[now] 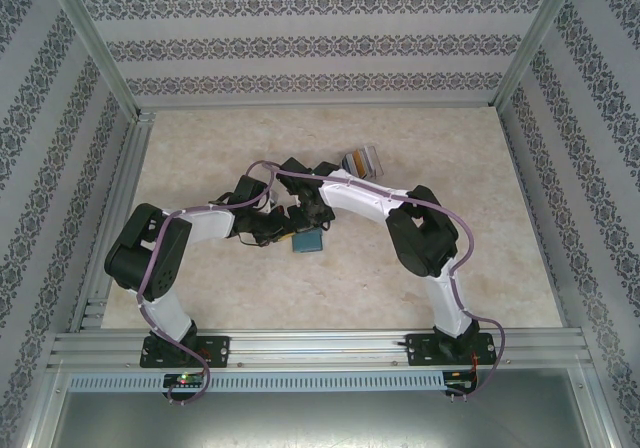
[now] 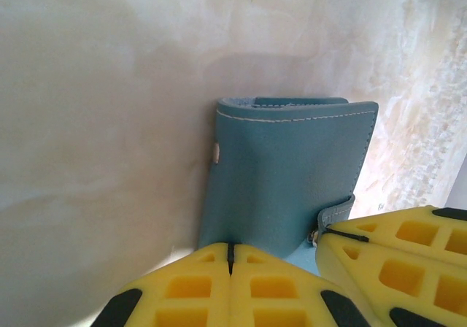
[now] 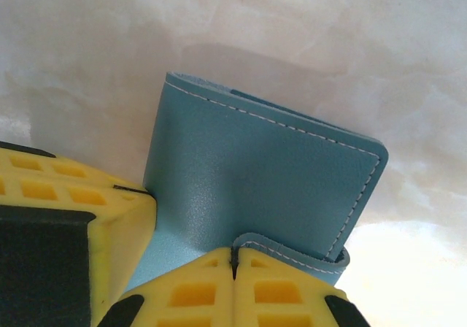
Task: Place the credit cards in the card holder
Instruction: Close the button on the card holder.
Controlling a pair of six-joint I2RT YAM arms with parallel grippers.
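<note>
Unfastening of the card holder (image 2: 284, 174) seemed to be the step in hand. It lay folded shut near the middle of the marble-patterned table (image 1: 200, 148), with both wrists crowded over it. The left gripper (image 2: 230, 260) had its yellow jaws pressed together at the wallet's left edge. The right gripper (image 3: 233, 265) was likewise closed tight, its tips against the strap tab (image 3: 292, 254). Whether either pinched leather could not be told. The credit cards (image 1: 362, 159) sat fanned beyond the right forearm, apart from the wallet, none loaded. The next move likely called for lifting the strap and spreading the cover while one side pinned it. Open tabletop ran out left and right, with the walls well off. The tightest spot was between the two grippers.
</note>
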